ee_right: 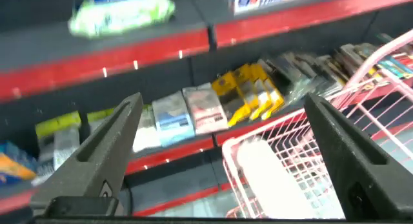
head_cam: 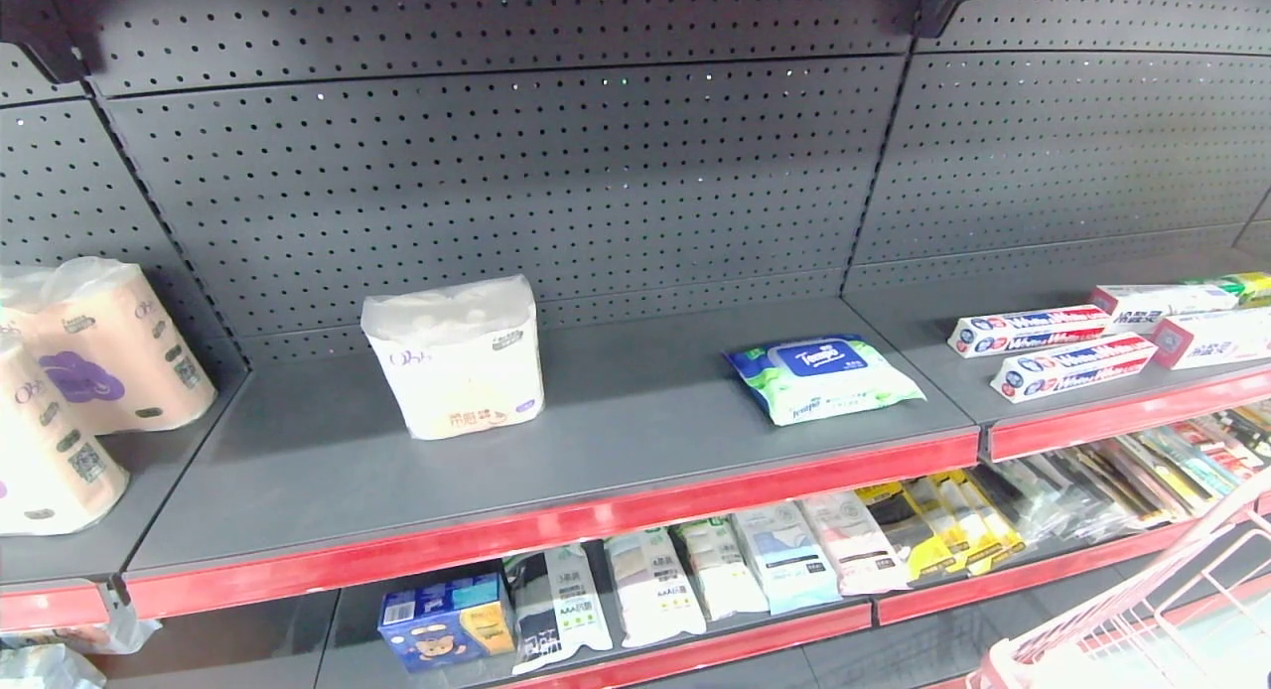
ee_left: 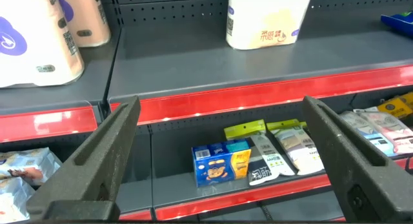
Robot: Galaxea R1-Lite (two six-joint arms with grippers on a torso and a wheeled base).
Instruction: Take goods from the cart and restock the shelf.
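Goods wait in the pink wire cart at the near right; nothing is held.
The right end effector hangs above the cart with fingers spread apart and empty. A pale pack lies inside, too blurred to name. It is probably light, soft and film-wrapped, so slippery, and best pinched gently across its narrow middle. The left end effector, also apart and empty, faces the shelf.

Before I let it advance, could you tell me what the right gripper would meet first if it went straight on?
Most likely the rim of the pink cart, which lies ahead of the open right gripper; depth is hard to judge, though.
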